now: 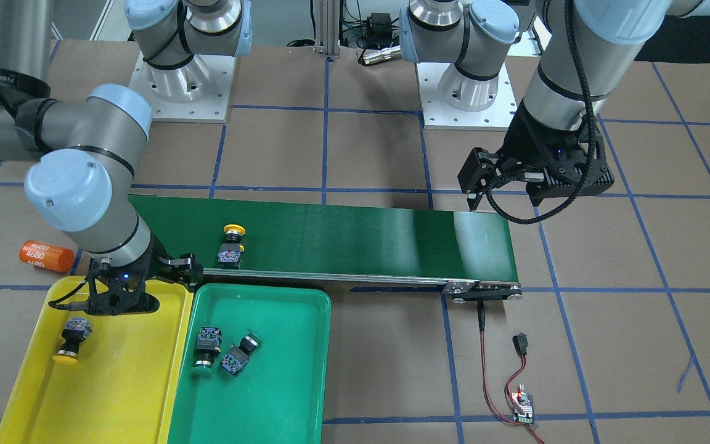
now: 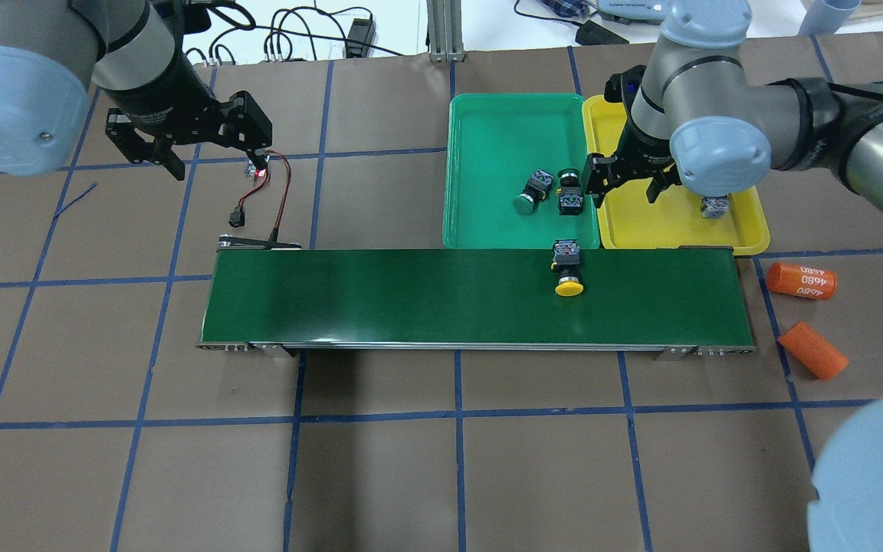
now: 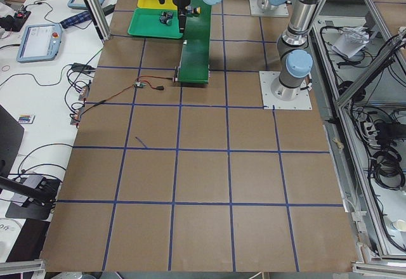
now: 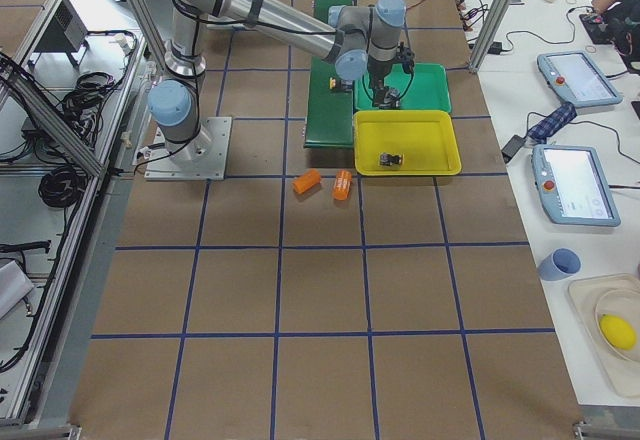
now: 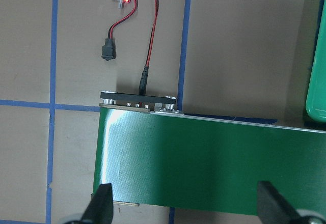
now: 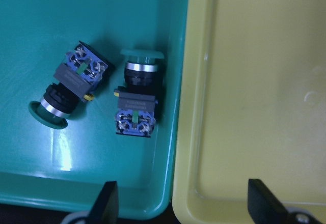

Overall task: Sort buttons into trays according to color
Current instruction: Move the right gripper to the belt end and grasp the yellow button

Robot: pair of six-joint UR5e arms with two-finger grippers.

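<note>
status: 3 of 4 buttons sorted. the 2 green buttons (image 6: 69, 91) (image 6: 137, 99) lie on their sides in the green tray (image 1: 269, 388), close together near the wall shared with the yellow tray (image 1: 121, 382). 1 yellow button (image 1: 71, 340) lies in the yellow tray.

the last yellow button (image 2: 566, 270) is on the belt (image 1: 361, 237), on its side. its body is at the belt edge by the green tray and its cap points toward the robot. it lies just across the edge from the wrong tray, so it looks like it needs a short carry sideways, not a push.

right pincer (image 2: 624, 184) hovers over the seam between the 2 trays, jaws wide, holding nothing. it's the closest arm, so probably the one to take the belt button. i'd grip across the blocky body, since the round cap would likely slip.

left pincer (image 1: 506, 188) is wide and holds nothing. it hangs off the belt's far end, above the table near the wired controller board (image 1: 522, 407). it's well apart from all buttons, likely parked out of the way.

both trays butt against the belt, which should keep carries short. 2 orange cylinders (image 2: 802, 281) (image 2: 813, 350) sit on the table past the belt end, not part of the sort.
</note>
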